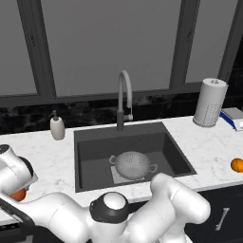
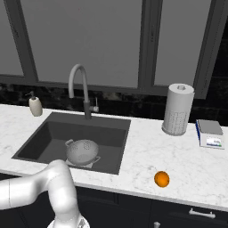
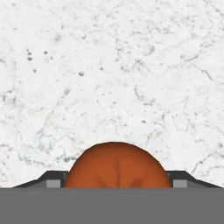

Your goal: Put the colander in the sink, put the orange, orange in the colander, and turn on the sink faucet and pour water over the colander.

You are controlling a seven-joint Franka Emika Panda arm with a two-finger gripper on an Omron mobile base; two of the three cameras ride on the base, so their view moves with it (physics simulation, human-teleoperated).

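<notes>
Darker orange (image 3: 116, 165) sits dead centre btwn the jaws, one fingertip (image 3: 52, 183) close on either side, resting on the marble worktop (image 3: 109, 65). Round, so no long axis to line up w/. Can't tell if they're gripping it yet.

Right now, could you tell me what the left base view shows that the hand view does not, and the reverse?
Left base view: the colander sitting in the sink, the sink faucet, the soap bottle, the paper towel roll, and the brighter orange on the right counter.

Hand view: the gripper with a fingertip on each side of the fruit.

Both: the darker orange on the white marble counter.
</notes>
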